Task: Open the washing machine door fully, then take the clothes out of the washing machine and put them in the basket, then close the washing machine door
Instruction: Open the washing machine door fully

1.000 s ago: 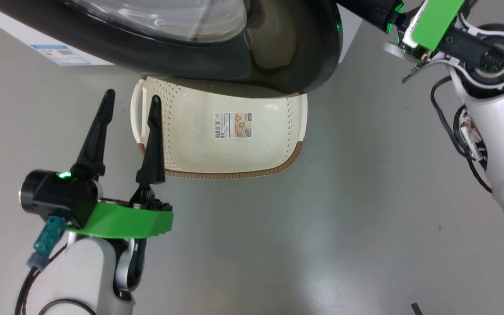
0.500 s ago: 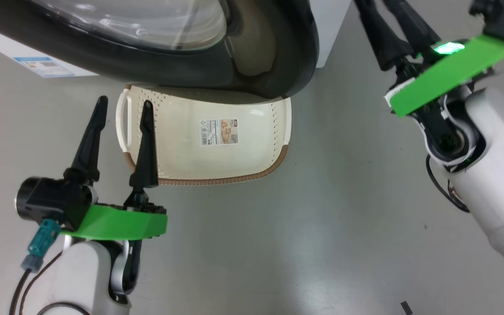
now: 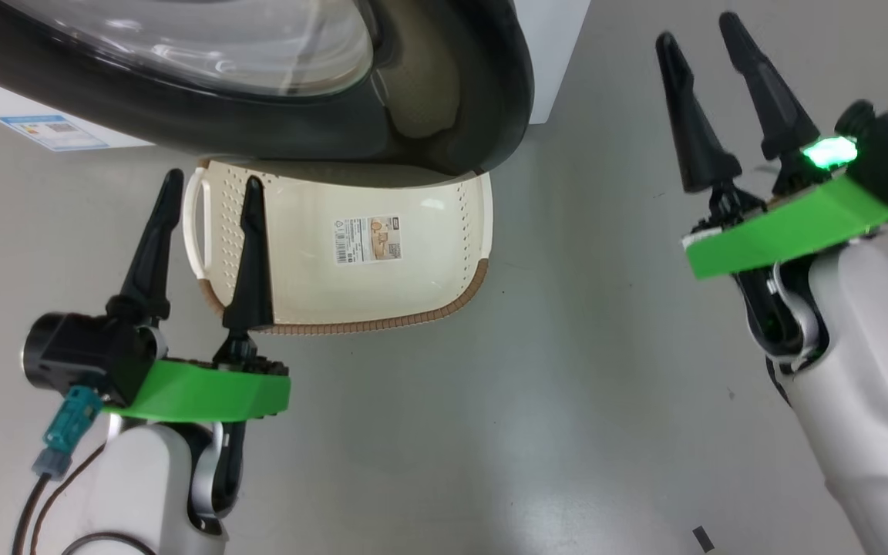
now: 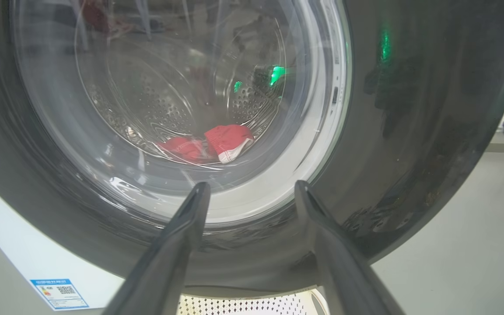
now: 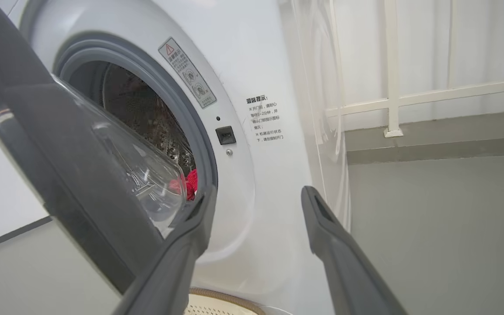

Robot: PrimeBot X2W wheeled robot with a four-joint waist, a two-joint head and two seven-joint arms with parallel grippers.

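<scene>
The door stood partly open, its free edge swung out to the robot's right and hanging over the far side of the basket. Black rim faced outward, and the glass bowl bulged back toward the washer. The basket sat on the floor with its long axis running left to right. Its white handle was at the left end, its near rim was out from under the door, and a paper label showed on its bottom.

The left gripper hovered at that handle end, jaws wide apart and empty, fingers pointing at the door's outer face. Through the glass, in the left wrist view, the clothes lay in a red heap low in the drum.

Over on the right, the right gripper was out in open air, jaws spread, holding nothing, well apart from the door's edge. From its wrist the gap showed plainly, with the grey gasket and a sliver of red between door and washer front. Bare floor lay between basket and right arm, with more of it to the washer's right.
</scene>
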